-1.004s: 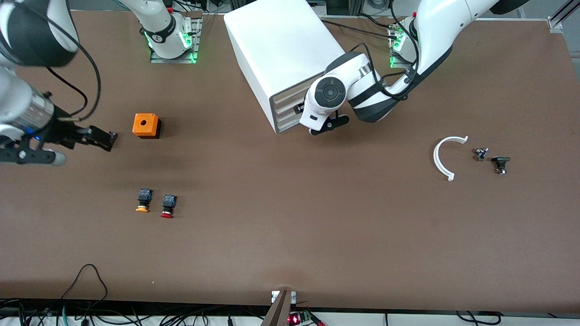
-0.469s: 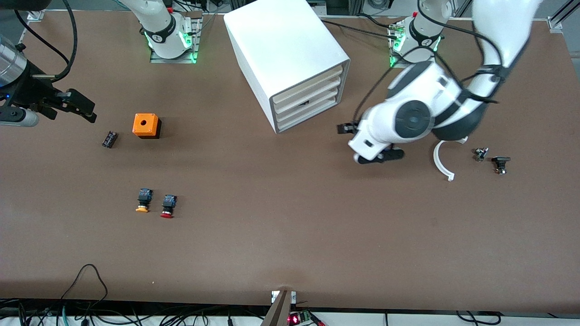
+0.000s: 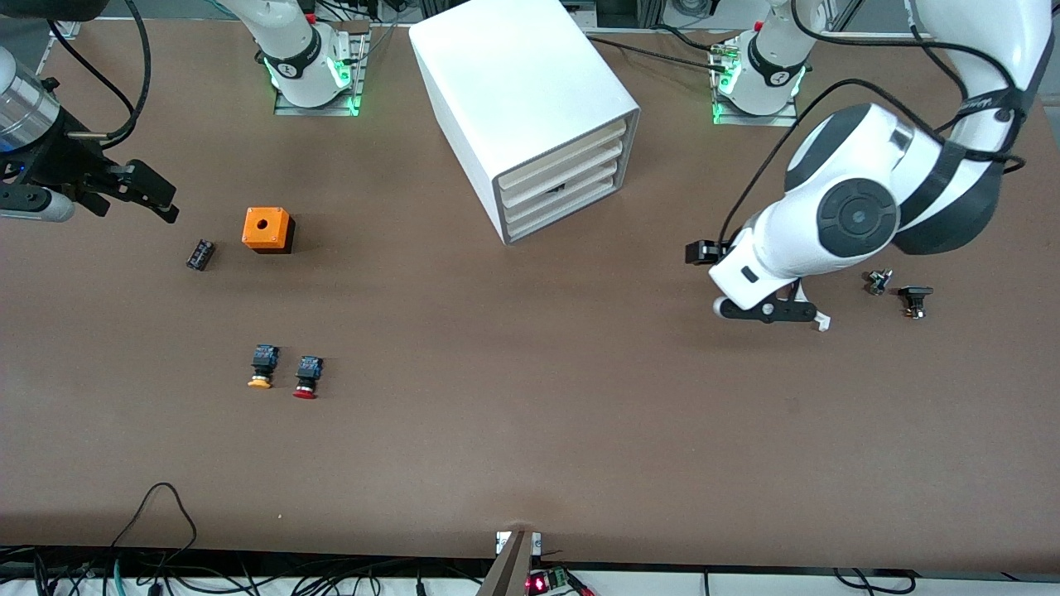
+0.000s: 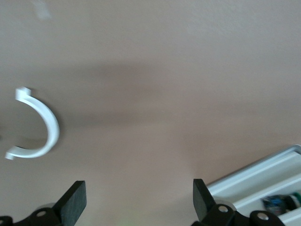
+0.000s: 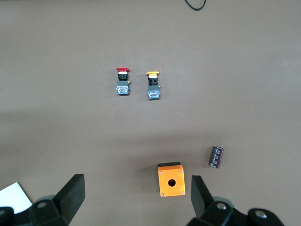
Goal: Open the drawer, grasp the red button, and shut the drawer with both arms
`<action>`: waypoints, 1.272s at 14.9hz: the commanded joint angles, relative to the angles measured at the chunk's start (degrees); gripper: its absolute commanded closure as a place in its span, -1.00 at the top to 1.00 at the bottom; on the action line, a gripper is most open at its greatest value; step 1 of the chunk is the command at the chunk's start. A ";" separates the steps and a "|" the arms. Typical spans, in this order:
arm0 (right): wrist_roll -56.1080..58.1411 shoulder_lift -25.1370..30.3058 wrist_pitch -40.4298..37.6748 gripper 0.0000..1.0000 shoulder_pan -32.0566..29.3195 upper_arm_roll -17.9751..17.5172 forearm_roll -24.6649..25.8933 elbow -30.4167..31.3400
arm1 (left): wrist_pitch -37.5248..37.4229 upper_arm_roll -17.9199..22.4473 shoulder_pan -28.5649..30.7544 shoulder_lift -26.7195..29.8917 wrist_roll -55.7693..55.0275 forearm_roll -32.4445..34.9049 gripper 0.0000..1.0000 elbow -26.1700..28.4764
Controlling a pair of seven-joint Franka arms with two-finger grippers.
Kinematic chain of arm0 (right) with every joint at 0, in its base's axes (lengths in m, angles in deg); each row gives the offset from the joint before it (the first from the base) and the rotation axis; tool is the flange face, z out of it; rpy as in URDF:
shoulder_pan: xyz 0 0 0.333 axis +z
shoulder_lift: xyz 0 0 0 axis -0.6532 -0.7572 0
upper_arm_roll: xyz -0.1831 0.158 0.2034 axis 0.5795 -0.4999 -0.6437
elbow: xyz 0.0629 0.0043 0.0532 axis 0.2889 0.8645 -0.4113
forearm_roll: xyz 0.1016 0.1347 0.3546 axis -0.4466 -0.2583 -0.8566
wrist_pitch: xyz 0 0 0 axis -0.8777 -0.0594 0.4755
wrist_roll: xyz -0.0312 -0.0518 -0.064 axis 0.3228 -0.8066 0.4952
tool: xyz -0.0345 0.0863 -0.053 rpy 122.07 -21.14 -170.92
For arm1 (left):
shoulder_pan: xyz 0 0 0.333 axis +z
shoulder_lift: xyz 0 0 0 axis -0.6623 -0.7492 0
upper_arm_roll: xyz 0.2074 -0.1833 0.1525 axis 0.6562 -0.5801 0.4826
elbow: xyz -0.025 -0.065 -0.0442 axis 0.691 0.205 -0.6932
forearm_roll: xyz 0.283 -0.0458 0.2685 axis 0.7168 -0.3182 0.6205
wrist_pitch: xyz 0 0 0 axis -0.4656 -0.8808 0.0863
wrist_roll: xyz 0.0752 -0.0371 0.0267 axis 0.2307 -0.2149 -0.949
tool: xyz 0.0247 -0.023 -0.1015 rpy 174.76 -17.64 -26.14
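The left gripper (image 3: 704, 252) hangs over bare table toward the left arm's end, its fingers (image 4: 75, 200) spread wide with nothing between them; the white curved clip (image 3: 820, 319) lies just beside and partly under the wrist, and the cabinet (image 3: 522, 108) stands well apart from it toward the middle of the table. All the cabinet's stacked drawers sit flush, including the drawer (image 3: 563, 186) with a dark item showing at its front edge; in the left wrist view something dark and bluish (image 4: 277, 203) sits in one drawer slot, too blurred to identify. The right gripper (image 3: 153, 194) is over the table at the right arm's end, fingers (image 5: 70, 193) likewise wide apart and empty. Near it lie a small dark capacitor (image 3: 199, 253) and the orange cube (image 3: 267, 229). The button (image 3: 307, 377) with the red cap rests on the table well apart from the right gripper, nearer the front camera than the cube, just beside the yellow-capped button (image 3: 262, 367).
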 commanded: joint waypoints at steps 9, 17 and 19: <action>0.45 -1.83 -2.70 0.99 0.02 -0.66 -0.46 -4.70 | 11.34 49.77 -27.21 24.33 33.78 -15.93 1.00 9.65; -0.25 -1.92 -3.23 1.00 0.10 -0.66 -0.55 -5.06 | 10.47 50.76 -28.29 30.42 26.06 -16.63 1.00 14.23; -0.25 -2.00 -3.32 0.99 0.11 -0.66 -0.55 -5.15 | 7.41 50.76 -28.20 29.81 26.24 -16.63 1.00 13.18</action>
